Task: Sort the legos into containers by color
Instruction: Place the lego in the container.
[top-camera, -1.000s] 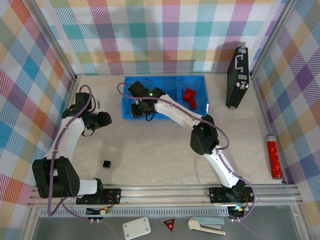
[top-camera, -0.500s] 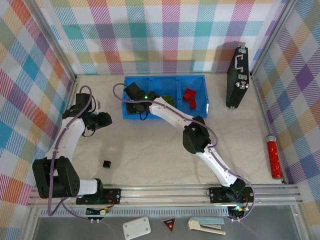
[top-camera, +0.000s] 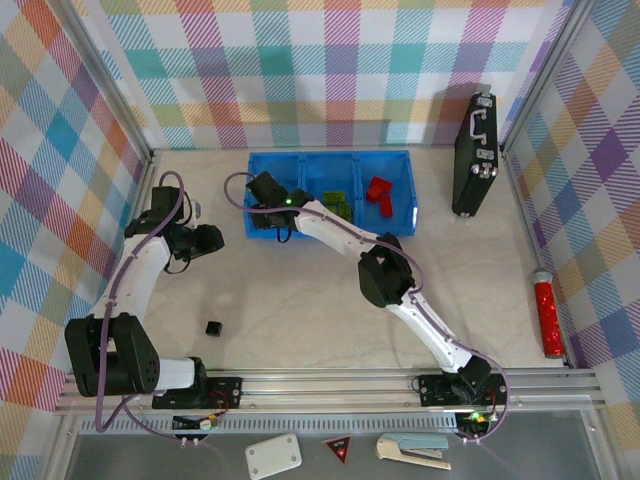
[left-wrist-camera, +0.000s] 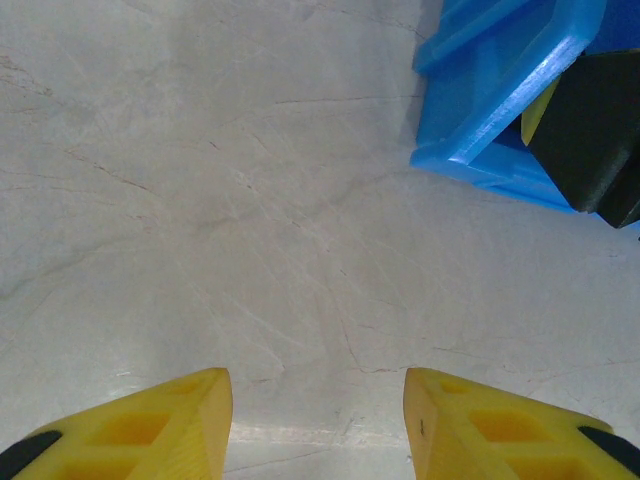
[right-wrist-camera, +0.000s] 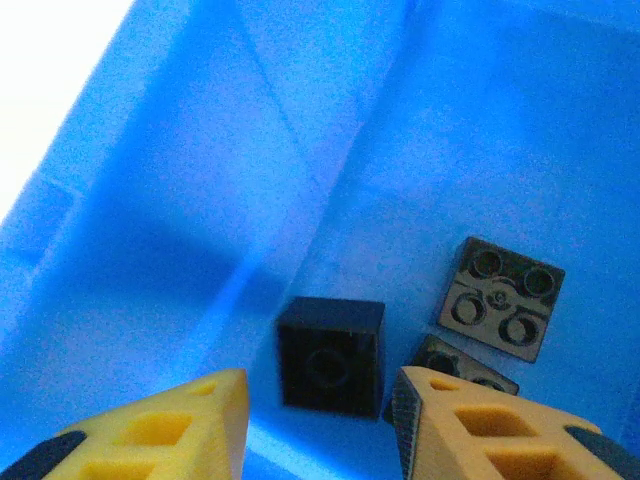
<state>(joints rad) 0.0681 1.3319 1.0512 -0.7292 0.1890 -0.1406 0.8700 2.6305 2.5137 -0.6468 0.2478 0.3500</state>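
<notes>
We see the blue tray (top-camera: 330, 155) lying by the far edge of the table (top-camera: 300, 290). The right gripper (top-camera: 268, 212) hangs over its left compartment. Green bricks (top-camera: 336, 206) lie in the middle one and red bricks (top-camera: 378, 192) in the right. The left gripper (top-camera: 212, 240) hovers near the table's left edge. One black cube (top-camera: 213, 327) sits alone toward the near left corner. A black case (top-camera: 474, 155) stands at the far right corner.

We see a robot test cell in a lab: a pale table (top-camera: 300, 310) fenced on three sides by bright checked cloth walls (top-camera: 330, 70), and an aluminium rail (top-camera: 330, 385) along its near edge carrying the left arm (top-camera: 135, 275) and the right arm (top-camera: 425, 320).
</notes>
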